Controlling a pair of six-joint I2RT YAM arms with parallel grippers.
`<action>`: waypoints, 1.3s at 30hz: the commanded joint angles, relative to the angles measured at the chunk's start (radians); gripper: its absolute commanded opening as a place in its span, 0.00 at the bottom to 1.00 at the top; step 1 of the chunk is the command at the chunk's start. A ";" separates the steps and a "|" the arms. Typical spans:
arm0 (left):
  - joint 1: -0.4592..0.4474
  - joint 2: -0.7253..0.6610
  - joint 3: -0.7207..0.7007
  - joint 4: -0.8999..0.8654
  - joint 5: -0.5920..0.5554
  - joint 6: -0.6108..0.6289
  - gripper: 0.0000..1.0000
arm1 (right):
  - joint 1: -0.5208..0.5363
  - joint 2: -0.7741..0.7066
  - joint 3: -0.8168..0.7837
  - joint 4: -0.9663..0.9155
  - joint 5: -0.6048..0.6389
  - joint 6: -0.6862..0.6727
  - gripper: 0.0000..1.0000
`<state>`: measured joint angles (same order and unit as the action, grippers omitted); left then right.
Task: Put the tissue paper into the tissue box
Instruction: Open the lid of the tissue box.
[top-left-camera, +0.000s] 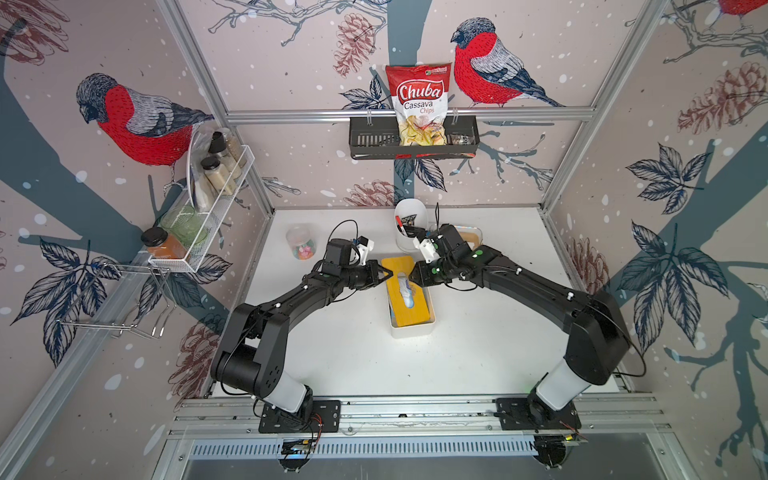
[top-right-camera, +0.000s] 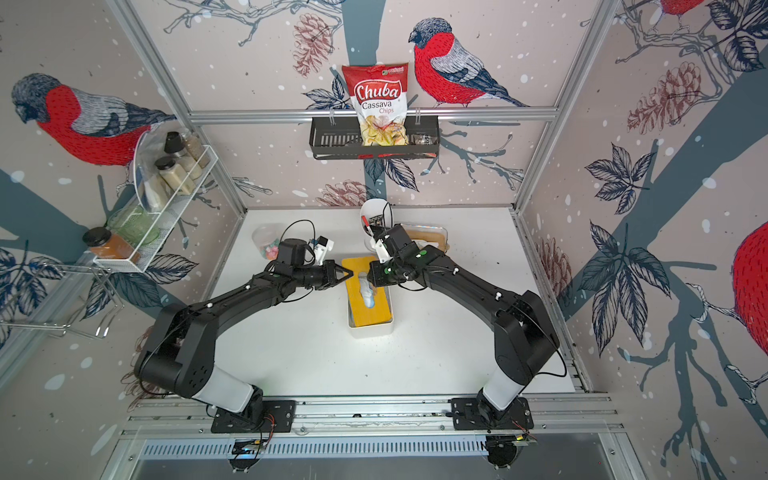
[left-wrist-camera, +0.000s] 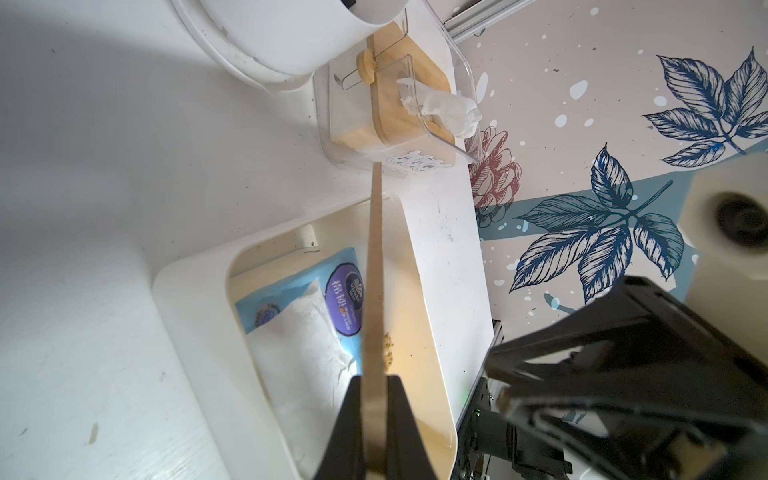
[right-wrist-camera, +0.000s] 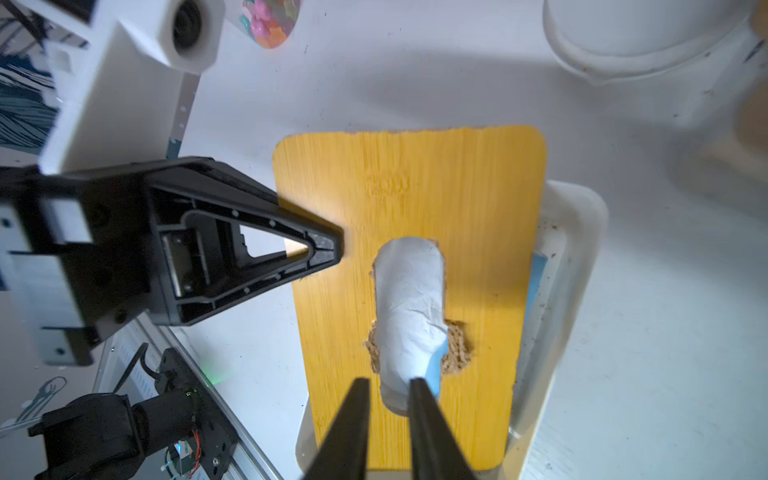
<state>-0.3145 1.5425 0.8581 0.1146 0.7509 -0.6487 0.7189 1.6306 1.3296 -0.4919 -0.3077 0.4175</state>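
My left gripper (left-wrist-camera: 376, 384) clamps the yellow slotted bamboo lid (right-wrist-camera: 415, 187) by its edge, over the white plastic tissue box (top-left-camera: 411, 330). The white tissue paper (right-wrist-camera: 409, 291) lies inside the box, showing through the slot. My right gripper (right-wrist-camera: 386, 384), jaws narrow, hovers above the box, probably to draw out a sheet.

White box (top-left-camera: 411, 330), yellow fine-grained lid (top-left-camera: 405, 311); white tissue (right-wrist-camera: 409, 299) in a blue pack (left-wrist-camera: 282, 282) — pale walls (top-left-camera: 291, 174) printed with red-breasted birds, dark-blue leaves.

The white tabletop (top-left-camera: 478, 353) carries a white plastic tissue box (top-left-camera: 411, 331) under a yellow bamboo lid (top-left-camera: 401, 266), a clear jar of coloured sweets (top-left-camera: 302, 243), a white round tub (top-left-camera: 411, 208) and a clear plastic box (top-left-camera: 473, 235).
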 joint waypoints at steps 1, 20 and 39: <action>0.008 -0.007 0.016 0.027 -0.002 0.004 0.00 | -0.050 -0.040 0.003 -0.009 -0.069 -0.037 0.15; 0.010 -0.019 0.017 0.032 0.021 -0.017 0.00 | -0.119 -0.045 0.017 -0.012 -0.200 -0.073 0.38; 0.014 -0.045 0.018 0.021 0.038 0.001 0.00 | -0.065 -0.013 0.045 -0.033 -0.167 -0.107 1.00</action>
<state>-0.3050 1.5070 0.8734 0.1196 0.7624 -0.6628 0.6487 1.6161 1.3689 -0.5179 -0.4950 0.3283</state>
